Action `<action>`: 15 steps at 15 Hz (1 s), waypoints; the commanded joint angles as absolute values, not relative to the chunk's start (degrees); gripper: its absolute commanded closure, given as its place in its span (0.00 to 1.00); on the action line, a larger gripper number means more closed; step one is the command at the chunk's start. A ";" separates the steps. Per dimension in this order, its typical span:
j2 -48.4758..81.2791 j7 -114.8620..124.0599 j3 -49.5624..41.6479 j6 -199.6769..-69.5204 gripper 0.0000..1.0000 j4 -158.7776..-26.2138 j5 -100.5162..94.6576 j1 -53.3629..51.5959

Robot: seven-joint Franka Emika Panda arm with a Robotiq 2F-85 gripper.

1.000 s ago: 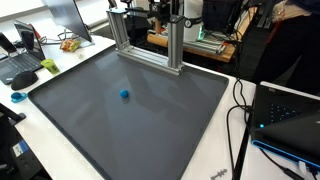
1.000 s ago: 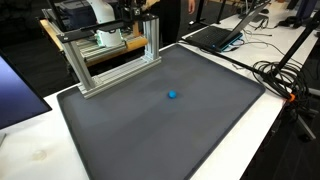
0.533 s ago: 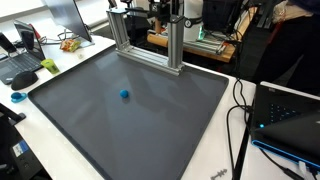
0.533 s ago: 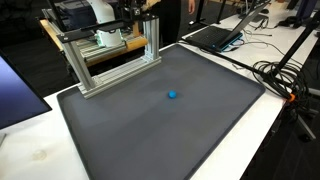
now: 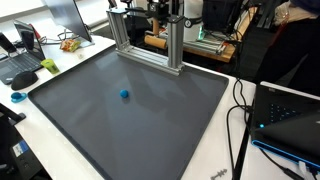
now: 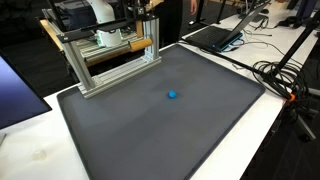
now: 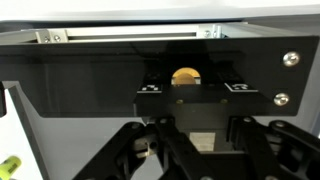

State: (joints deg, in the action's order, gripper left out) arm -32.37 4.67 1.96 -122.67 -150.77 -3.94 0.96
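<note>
In the wrist view my gripper (image 7: pixel 196 136) comes up from the bottom edge, its black fingers shut on a tan wooden piece (image 7: pixel 200 142). Just past it stands a black panel (image 7: pixel 90 70) with the round tan end of a wooden cylinder showing through and two small markers. In both exterior views an aluminium frame (image 5: pixel 176 45) (image 6: pixel 115 75) stands at the back of a grey mat (image 5: pixel 150 130) (image 6: pixel 200 140), and a wooden cylinder (image 5: pixel 152 42) (image 6: pixel 125 46) shows inside it. The arm is mostly hidden behind the frame. A small blue ball (image 5: pixel 125 95) (image 6: pixel 172 96) lies alone on the mat, far from the gripper.
Laptops (image 5: pixel 290 120) (image 6: pixel 215 38) sit off the mat's edges, with black cables (image 5: pixel 240 110) (image 6: pixel 280 75) beside them. A monitor (image 5: pixel 70 15), a green object (image 5: pixel 48 66) and a cyan item (image 5: pixel 17 97) are on the white table beyond the mat.
The wooden cylinder has moved slightly inside the aluminium frame. The blue ball has not moved.
</note>
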 commanded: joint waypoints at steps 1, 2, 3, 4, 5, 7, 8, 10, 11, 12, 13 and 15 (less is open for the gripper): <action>-29.73 6.83 3.52 -124.77 0.78 -147.65 -2.99 0.07; -28.92 7.20 3.94 -125.35 0.78 -146.88 -3.34 0.18; -27.95 7.75 4.44 -125.75 0.78 -145.92 -3.73 0.31; -26.68 8.16 4.89 -125.80 0.78 -144.55 -3.86 0.27; -25.43 8.71 5.36 -125.83 0.78 -143.18 -4.02 0.25; -22.58 9.79 6.17 -125.69 0.78 -139.73 -4.27 0.18; -21.08 10.46 6.53 -125.64 0.78 -137.92 -4.51 0.28; -17.07 12.11 7.32 -125.22 0.78 -133.44 -5.80 0.68; -14.46 12.28 7.16 -124.57 0.78 -130.73 -5.77 0.70; -12.21 13.10 7.04 -124.66 0.78 -128.54 -6.13 0.97; -9.94 13.78 6.62 -124.83 0.78 -126.41 -6.16 1.16; -6.11 16.43 5.89 -126.36 0.78 -123.17 -6.83 1.67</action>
